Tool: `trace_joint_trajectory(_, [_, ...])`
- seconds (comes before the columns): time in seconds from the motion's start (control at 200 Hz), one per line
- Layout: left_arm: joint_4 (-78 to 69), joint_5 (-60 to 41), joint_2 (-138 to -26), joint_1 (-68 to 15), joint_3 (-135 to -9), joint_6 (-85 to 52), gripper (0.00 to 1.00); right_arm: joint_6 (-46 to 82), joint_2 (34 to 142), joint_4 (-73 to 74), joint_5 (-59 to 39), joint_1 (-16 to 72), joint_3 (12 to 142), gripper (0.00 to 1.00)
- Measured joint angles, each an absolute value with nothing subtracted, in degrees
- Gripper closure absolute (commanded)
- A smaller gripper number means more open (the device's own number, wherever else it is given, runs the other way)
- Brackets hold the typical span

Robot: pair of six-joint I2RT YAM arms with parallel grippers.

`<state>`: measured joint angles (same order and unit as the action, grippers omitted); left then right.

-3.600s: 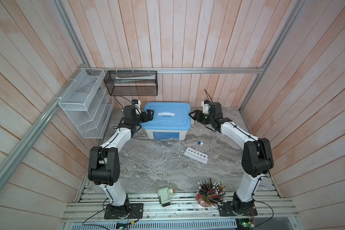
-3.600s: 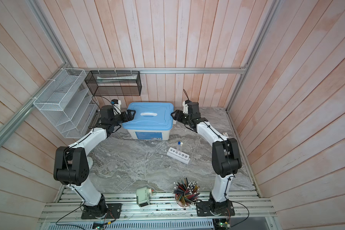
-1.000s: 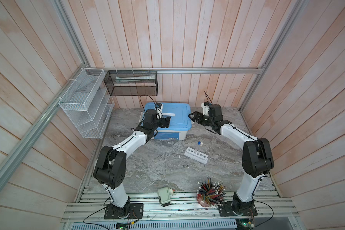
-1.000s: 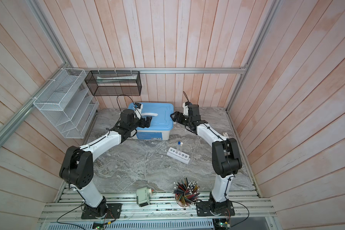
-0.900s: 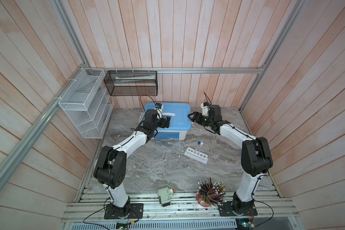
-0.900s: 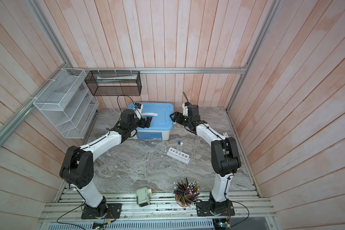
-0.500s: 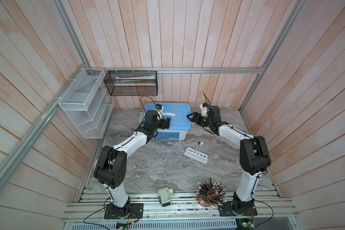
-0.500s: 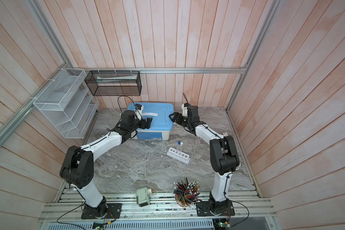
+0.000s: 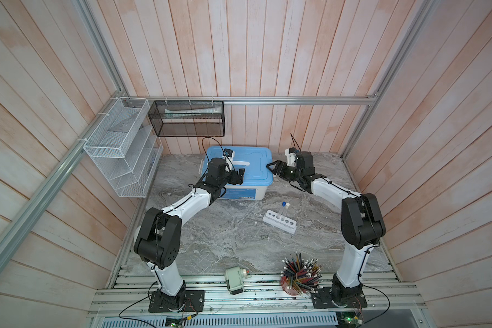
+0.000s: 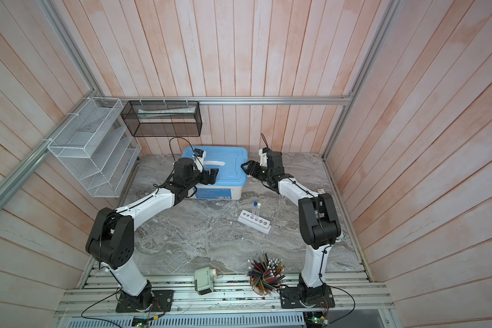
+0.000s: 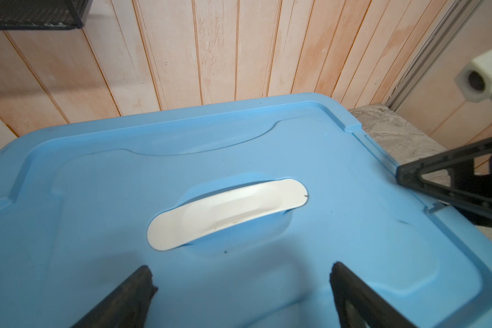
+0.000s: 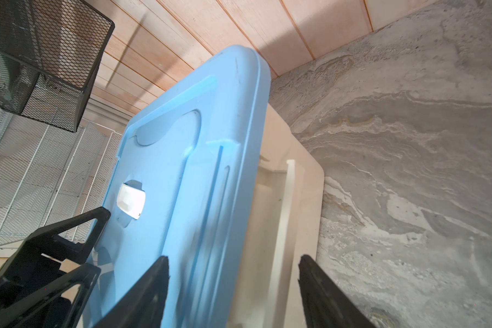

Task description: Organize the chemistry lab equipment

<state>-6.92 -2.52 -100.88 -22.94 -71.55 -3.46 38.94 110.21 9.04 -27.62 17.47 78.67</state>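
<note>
At left, left end effector (image 9: pixel 237 178) low over the near edge of the blue lid (image 9: pixel 253 160), jaws spread fully wide, only bare lid between them, holding nothing; fingers (image 11: pixel 137 289) short of the white handle (image 11: pixel 227 213), contact with the lid not clear. Mid-scene, lidded white box (image 9: pixel 246 194) at the back of the surface (image 9: pixel 210 241), close to the wall. At the lid's right edge, right end effector (image 9: pixel 273 167) open too, a fair gap between the jaws, astride the rim: one finger (image 12: pixel 154 284) over the blue top, its mate beyond the white side latch (image 12: pixel 287 213); clamped on nothing, touch uncertain. Just right of that and nearer the front, white rack (image 9: pixel 279 224) flat on the surface, well apart from both arms, two capped tubes upright in it side by side: blue-capped (image 9: pixel 283 203), then white-capped (image 9: pixel 287 204)
</note>
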Motion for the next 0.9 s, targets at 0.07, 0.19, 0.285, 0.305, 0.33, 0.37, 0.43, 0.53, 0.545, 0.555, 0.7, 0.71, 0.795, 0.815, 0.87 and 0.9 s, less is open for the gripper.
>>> trace_joint_trajectory(0.07, [-6.9,-2.5,-100.9,-22.9,-71.5,-3.5,0.01,39.0,110.3,9.0,-27.6,17.5,78.7,0.31])
trace_joint_trajectory(0.19, [-6.9,-2.5,-100.9,-22.9,-71.5,-3.5,0.02,39.0,110.5,9.0,-27.6,17.6,78.7,0.34])
trace_joint_trajectory(0.285, [-7.1,-2.5,-100.9,-22.9,-71.4,-3.5,0.01,39.0,110.6,9.1,-27.6,17.6,78.7,0.35])
trace_joint_trajectory(0.305, [-7.1,-2.5,-100.9,-22.9,-71.4,-3.4,0.01,39.0,110.6,9.1,-27.6,17.6,78.7,0.35])
trace_joint_trajectory(0.33, [-7.3,-2.5,-100.9,-22.9,-71.3,-3.4,0.01,39.0,110.6,9.1,-27.6,17.6,78.7,0.36])
trace_joint_trajectory(0.37, [-7.3,-2.5,-100.9,-22.9,-71.3,-3.4,0.01,39.0,110.6,9.1,-27.6,17.6,78.7,0.37])
trace_joint_trajectory(0.43, [-7.4,-2.5,-100.9,-22.9,-71.3,-3.4,0.01,39.0,110.6,9.1,-27.6,17.6,78.7,0.37])
trace_joint_trajectory(0.53, [-7.7,-2.5,-100.9,-22.9,-71.1,-3.5,0.01,39.0,110.6,9.1,-27.6,17.6,78.7,0.39])
trace_joint_trajectory(0.545, [-7.7,-2.5,-100.9,-22.9,-71.1,-3.5,0.01,39.0,110.6,9.2,-27.5,17.6,78.7,0.39])
trace_joint_trajectory(0.555, [-7.7,-2.5,-100.9,-22.9,-71.1,-3.5,0.01,39.1,110.6,9.2,-27.5,17.6,78.7,0.39])
trace_joint_trajectory(0.7, [-8.8,-2.5,-100.9,-22.9,-70.4,-3.4,0.02,39.2,110.6,9.2,-27.5,17.6,78.7,0.4])
trace_joint_trajectory(0.71, [-8.9,-2.5,-100.9,-22.9,-70.4,-3.4,0.01,39.2,110.6,9.2,-27.4,17.6,78.7,0.4])
trace_joint_trajectory(0.795, [-9.2,-2.5,-100.9,-22.9,-70.2,-3.4,0.01,39.4,110.6,9.3,-27.3,17.6,78.7,0.41])
trace_joint_trajectory(0.815, [-9.3,-2.5,-100.9,-22.9,-70.2,-3.5,0.02,39.4,110.6,9.3,-27.3,17.6,78.7,0.41])
trace_joint_trajectory(0.87, [-9.5,-2.5,-100.9,-22.9,-70.1,-3.5,0.01,39.4,110.6,9.4,-27.3,17.6,78.7,0.42])
trace_joint_trajectory(0.9, [-9.5,-2.5,-100.9,-22.9,-70.1,-3.5,0.01,39.4,110.6,9.4,-27.3,17.6,78.7,0.42])
